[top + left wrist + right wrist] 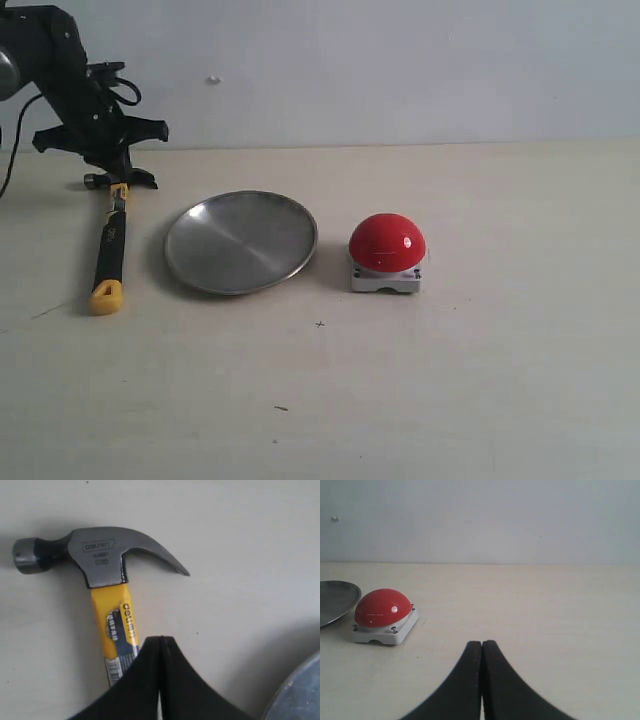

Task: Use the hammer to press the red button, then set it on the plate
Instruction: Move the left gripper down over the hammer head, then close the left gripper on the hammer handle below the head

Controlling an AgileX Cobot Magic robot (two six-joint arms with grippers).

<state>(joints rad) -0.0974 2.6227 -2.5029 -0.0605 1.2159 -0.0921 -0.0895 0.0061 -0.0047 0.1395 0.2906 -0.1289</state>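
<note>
**Hammer (109,245) lay flat beside the plate (241,242)**

Its dark claw head pointed toward the wall, yellow neck behind it, black handle and yellow butt nearer me. The left gripper (160,640) hung over the neck, fingers pressed together, holding nothing. The right gripper (481,644) was closed too, apart from the red button (387,243).
</note>
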